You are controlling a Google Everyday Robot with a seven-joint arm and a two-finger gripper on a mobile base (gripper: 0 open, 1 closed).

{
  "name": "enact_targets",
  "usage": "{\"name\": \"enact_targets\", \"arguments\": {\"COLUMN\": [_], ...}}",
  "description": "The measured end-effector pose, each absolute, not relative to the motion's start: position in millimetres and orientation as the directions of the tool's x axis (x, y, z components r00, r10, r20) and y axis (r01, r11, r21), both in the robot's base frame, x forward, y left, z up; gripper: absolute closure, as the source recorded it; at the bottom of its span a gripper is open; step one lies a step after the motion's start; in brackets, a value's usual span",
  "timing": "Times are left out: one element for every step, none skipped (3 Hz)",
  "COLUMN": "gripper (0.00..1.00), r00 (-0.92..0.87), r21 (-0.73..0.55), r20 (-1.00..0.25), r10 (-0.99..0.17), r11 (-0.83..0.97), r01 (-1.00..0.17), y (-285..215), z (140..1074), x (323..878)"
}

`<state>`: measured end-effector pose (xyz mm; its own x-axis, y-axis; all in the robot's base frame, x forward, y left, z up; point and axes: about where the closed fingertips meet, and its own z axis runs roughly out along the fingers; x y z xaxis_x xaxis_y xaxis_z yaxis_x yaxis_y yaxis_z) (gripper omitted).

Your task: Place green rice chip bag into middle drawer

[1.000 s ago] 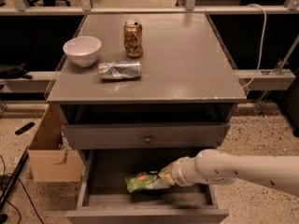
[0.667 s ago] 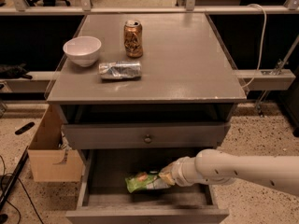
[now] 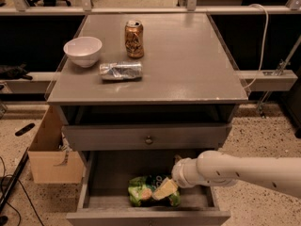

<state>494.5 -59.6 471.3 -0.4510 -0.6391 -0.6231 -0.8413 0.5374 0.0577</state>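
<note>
Camera view shows a grey cabinet from the front and above, with its flat table top [image 3: 188, 55] filling the upper half; below the front edge of the table, the upper drawer front [image 3: 197, 136] with its small round knob [image 3: 149, 139] is pushed in, and beneath it the middle drawer [image 3: 113, 171] is pulled out towards the camera.

The green rice chip bag [image 3: 140, 193] lies on the drawer floor, close to the drawer's front wall and roughly under the middle of the table's front edge; it looks crumpled and lies flat rather than upright.

The white arm [image 3: 244, 169] comes in from the right side, below the table's front right corner, and reaches down into the drawer; the gripper [image 3: 164, 189] sits at the right end of the bag, touching or overlapping it; it is open and does not clamp the bag.

On the table top, a white bowl [image 3: 83, 51] stands near the left edge; a bronze can [image 3: 134, 32] stands upright just to its right, nearer the back edge; a silver can lies on its side in front of both, between them and the front edge.

A cardboard box [image 3: 54, 157] sits on the speckled floor beside the cabinet's left side.
</note>
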Motion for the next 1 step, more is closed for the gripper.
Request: {"name": "enact_targets", "arguments": {"gripper": [0.0], "r00": [-0.451], "r21": [0.058], "r20": [-0.623], "r10": [-0.639], "r11": [0.537], "r01": [-0.841], "y": [-59.6], "z": [471.3], "x": [494.5]}}
